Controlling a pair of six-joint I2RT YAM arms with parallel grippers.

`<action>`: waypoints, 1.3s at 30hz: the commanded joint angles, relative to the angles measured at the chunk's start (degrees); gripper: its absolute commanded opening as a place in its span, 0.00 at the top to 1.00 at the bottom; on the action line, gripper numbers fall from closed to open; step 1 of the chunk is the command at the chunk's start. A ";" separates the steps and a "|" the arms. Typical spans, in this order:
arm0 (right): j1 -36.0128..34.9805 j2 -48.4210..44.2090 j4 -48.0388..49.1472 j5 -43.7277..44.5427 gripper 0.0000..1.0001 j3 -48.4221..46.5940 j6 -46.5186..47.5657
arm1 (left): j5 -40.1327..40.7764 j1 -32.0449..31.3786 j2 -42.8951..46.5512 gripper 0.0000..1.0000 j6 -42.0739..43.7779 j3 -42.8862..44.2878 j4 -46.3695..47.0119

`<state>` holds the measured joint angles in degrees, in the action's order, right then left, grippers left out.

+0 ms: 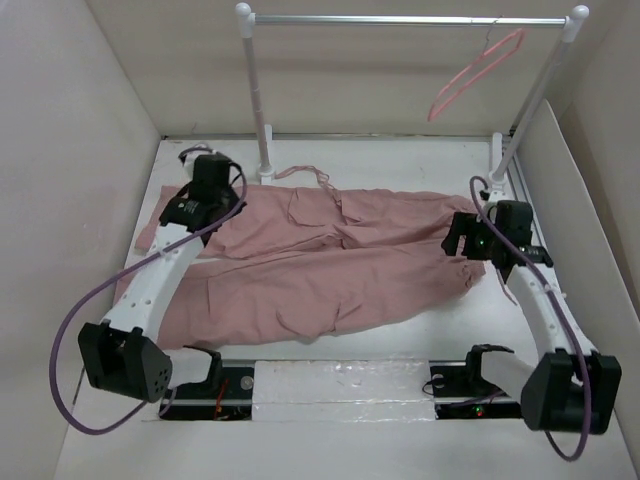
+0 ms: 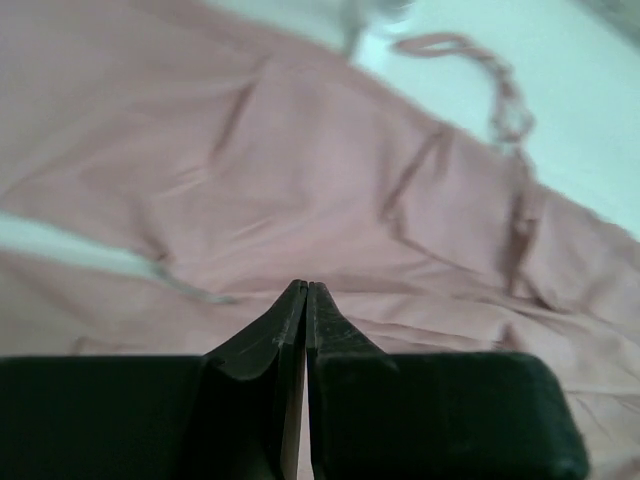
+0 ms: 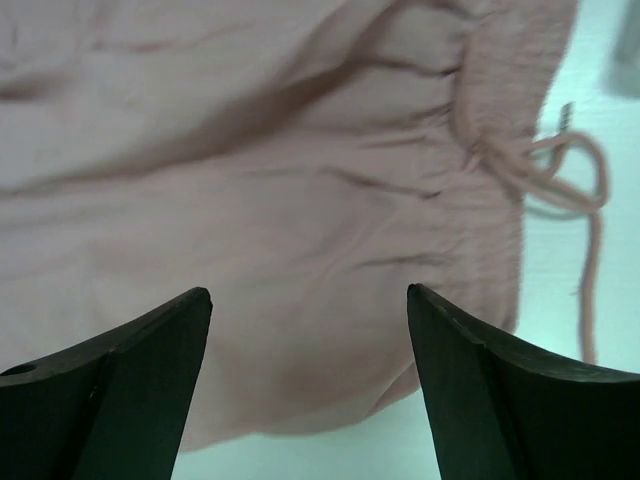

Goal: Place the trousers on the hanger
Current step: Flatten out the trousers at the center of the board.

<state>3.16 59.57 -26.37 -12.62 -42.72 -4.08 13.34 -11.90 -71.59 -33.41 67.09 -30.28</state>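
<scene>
The dusty-pink trousers (image 1: 330, 260) lie spread flat across the white table. The thin pink hanger (image 1: 475, 72) hangs by its hook from the rail at the back right, tilted. My left gripper (image 1: 222, 205) hovers over the trousers' left end. In the left wrist view it (image 2: 306, 285) is shut, with nothing between its fingers and pink fabric (image 2: 300, 180) below. My right gripper (image 1: 462, 240) is at the trousers' right end. In the right wrist view it (image 3: 310, 292) stands open above a gathered band (image 3: 500, 130) and a thin drawstring (image 3: 570, 170).
A white-and-metal garment rail (image 1: 410, 19) stands across the back of the table on two white posts (image 1: 258, 100). Beige walls close in the left, right and back sides. A loose drawstring (image 1: 305, 175) trails on the table near the left post.
</scene>
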 commanded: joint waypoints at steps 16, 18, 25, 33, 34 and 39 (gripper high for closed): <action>14.07 36.75 15.47 -4.08 0.08 -15.82 -1.29 | -7.45 -6.20 14.81 1.00 1.94 -17.43 23.88; 13.45 38.15 17.04 -4.86 0.10 -15.38 -2.69 | -8.41 -7.43 14.38 1.00 3.51 -16.29 22.29; 12.30 40.28 16.53 -4.08 0.82 -17.75 -3.22 | -11.67 -8.05 15.60 1.00 5.37 -19.10 21.76; 18.37 35.96 11.98 1.70 1.00 -25.10 -2.00 | -16.07 -8.05 14.46 1.00 5.90 -22.00 20.70; 19.16 35.97 11.00 1.72 1.00 -26.18 -1.81 | -15.98 -8.05 14.46 1.00 5.90 -22.00 20.62; 20.48 37.20 6.43 4.80 0.26 -28.74 -0.85 | -14.58 -8.05 14.02 0.92 4.84 -21.74 19.04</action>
<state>22.94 97.10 -16.58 -10.74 -69.45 -6.37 -1.32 -19.86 -57.60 -28.32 45.23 -11.20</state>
